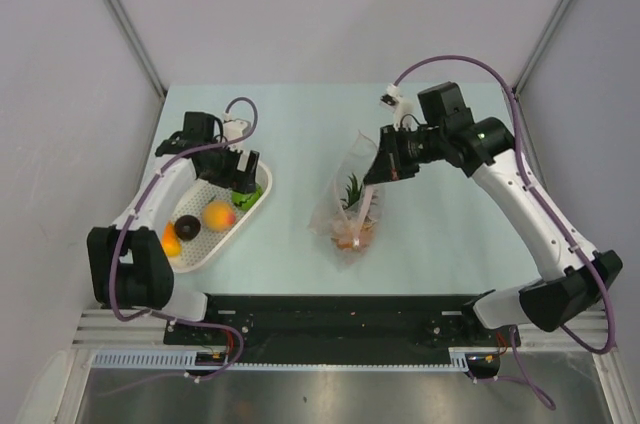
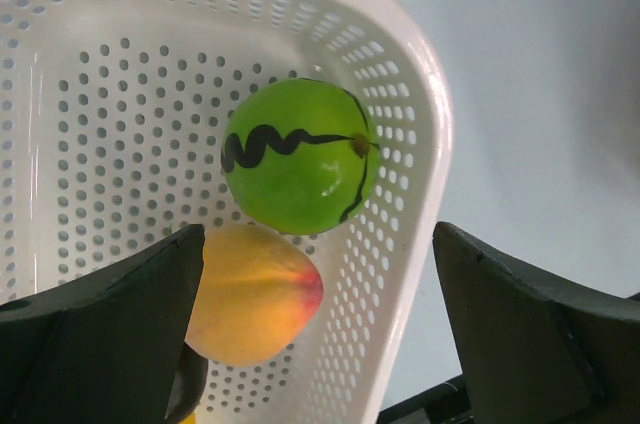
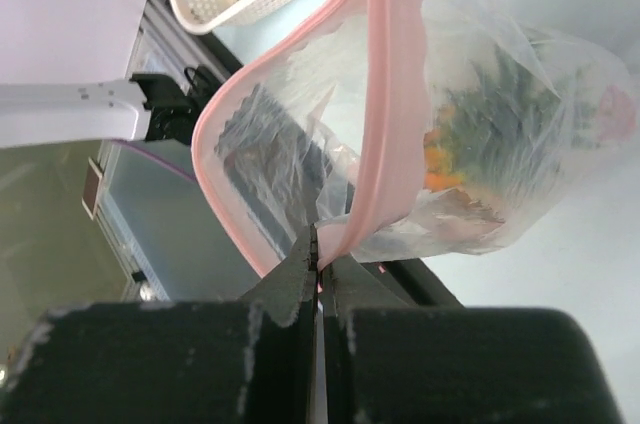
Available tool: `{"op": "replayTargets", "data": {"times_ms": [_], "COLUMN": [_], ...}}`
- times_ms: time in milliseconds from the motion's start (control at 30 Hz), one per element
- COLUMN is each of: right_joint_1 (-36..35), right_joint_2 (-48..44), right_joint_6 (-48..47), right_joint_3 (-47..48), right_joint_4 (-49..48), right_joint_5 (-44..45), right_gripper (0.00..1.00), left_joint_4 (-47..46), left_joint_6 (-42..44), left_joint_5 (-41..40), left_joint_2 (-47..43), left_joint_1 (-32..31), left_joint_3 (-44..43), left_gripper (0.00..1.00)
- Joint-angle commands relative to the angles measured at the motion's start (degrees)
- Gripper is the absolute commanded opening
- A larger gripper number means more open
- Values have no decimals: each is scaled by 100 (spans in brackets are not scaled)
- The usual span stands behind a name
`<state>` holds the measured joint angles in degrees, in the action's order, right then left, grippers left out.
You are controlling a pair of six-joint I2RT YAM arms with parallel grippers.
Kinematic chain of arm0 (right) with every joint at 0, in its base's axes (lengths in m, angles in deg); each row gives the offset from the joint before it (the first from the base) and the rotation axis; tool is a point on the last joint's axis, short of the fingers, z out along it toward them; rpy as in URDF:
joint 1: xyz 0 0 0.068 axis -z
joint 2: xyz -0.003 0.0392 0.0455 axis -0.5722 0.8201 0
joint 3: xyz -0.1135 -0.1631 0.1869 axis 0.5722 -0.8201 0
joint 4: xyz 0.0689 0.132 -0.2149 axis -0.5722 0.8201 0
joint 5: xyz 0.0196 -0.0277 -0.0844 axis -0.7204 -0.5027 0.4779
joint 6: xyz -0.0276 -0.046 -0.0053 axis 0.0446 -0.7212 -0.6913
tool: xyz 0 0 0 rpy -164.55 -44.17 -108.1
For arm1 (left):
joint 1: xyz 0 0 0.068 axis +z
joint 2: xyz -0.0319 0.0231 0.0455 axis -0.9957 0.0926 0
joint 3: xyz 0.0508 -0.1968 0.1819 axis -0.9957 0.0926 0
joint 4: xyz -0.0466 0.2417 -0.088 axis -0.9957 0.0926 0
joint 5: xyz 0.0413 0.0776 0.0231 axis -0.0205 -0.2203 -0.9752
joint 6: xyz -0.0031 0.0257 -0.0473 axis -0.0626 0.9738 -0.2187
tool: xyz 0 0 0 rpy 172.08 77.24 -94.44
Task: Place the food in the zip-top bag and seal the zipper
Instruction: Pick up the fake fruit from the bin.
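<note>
The clear zip-top bag [image 1: 340, 212] hangs open at mid-table with the pineapple [image 1: 352, 190] inside. My right gripper [image 1: 377, 173] is shut on the pink zipper [image 3: 385, 94] strip at the bag's mouth [image 3: 320, 256] and holds it up. The pineapple also shows through the plastic in the right wrist view [image 3: 478, 134]. My left gripper [image 1: 243, 174] is open over the far end of the white basket [image 1: 262, 172]. In the left wrist view its jaws [image 2: 318, 236] stand wide, just above the green ball [image 2: 298, 156] and the peach-coloured fruit [image 2: 250, 294], touching neither.
The basket [image 2: 432, 134] also holds the dark brown ring [image 1: 187, 228] and the orange-yellow fruit [image 1: 171, 242]. The black rail [image 1: 330, 316] with the arm bases runs along the near edge. Grey walls close in the table on three sides.
</note>
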<state>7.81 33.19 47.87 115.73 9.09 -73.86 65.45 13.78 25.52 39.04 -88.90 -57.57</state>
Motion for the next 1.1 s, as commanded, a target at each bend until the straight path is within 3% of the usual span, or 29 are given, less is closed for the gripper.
{"op": "replayTargets", "data": {"times_ms": [0,200,467,567,733,933,1067], "right_joint_1": [-550,-947,-1044,-1053,-1070,-1255,-1299], "right_joint_2": [400,892,1025,1182,1411,1956,2185], "right_joint_6": [-125,-196,-310,-371,-345,-240,-55], "right_joint_3": [825,1388,1169,1221,1484,2161,2531], "right_joint_4": [11,-7,-138,-139,-209,-332,-402], "right_joint_5": [-158,-405,-563,-510,-571,-764,-993], "right_gripper": [0,0,0,0,0,0,0], "left_joint_4": [-335,-985,-1294,-1250,-1224,-1302,-1724], "left_joint_6": [444,312,180,101,-84,-760,-1786], "left_joint_5": [-356,-568,-630,-446,-33,1645,2498], "left_joint_2": [264,747,1310,1302,232,-1884,-2740], "left_joint_1": [8,16,8,8,122,175,148], "left_joint_3": [121,271,333,280,280,-97,-212], "left_gripper": [100,96,91,79,51,44,43]}}
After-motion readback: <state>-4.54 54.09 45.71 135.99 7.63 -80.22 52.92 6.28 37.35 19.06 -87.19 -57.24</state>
